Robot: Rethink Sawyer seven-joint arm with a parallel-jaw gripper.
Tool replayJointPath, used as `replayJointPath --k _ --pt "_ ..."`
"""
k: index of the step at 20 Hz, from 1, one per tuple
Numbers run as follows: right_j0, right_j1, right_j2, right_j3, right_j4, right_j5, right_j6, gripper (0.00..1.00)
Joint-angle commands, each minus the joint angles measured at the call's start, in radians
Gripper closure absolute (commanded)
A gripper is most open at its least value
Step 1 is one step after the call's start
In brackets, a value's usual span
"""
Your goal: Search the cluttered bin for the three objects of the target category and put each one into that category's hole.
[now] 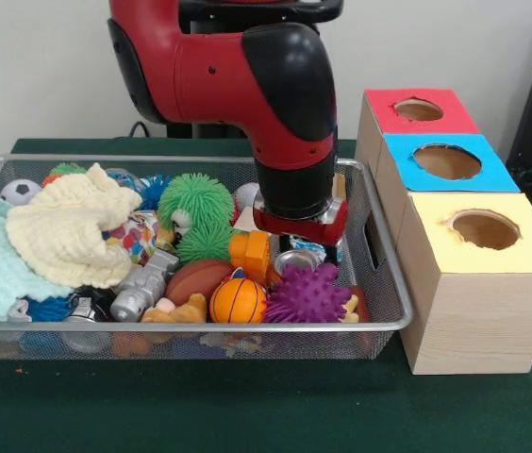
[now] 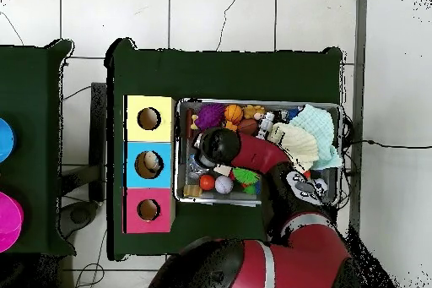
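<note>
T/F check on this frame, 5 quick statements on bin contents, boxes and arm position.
1. The arm reaches down into the wire-mesh bin. True.
2. The yellow-topped box sits nearest the front camera. True.
3. The purple spiky ball lies outside the bin. False: it lies inside, near the front rim.
4. The red-topped box has no hole. False: it has a round hole in its top.
5. A cream knitted cloth lies over toys in the bin. True.
</note>
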Motion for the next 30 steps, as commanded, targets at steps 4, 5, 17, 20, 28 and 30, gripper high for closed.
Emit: replayJointPath --k 4,5,17,20,28,30 --pt "0.077 -0.023 -0.104 -0.012 -0.019 0.085 0.130 0.00" --pt "0.077 -0.024 -0.104 -0.011 -0.013 0.090 0.126 0.00" --pt "0.004 -0.025 -0.047 0.028 0.007 0.255 0.034 0.00" --pt "-0.026 -0.017 -0.021 0.057 0.001 0.271 0.002 0.00" --pt "-0.116 0.024 0.046 0.118 -0.034 0.245 -0.065 0.00" --pt "-0.136 0.042 0.075 0.144 -0.039 0.205 -0.067 0.00"
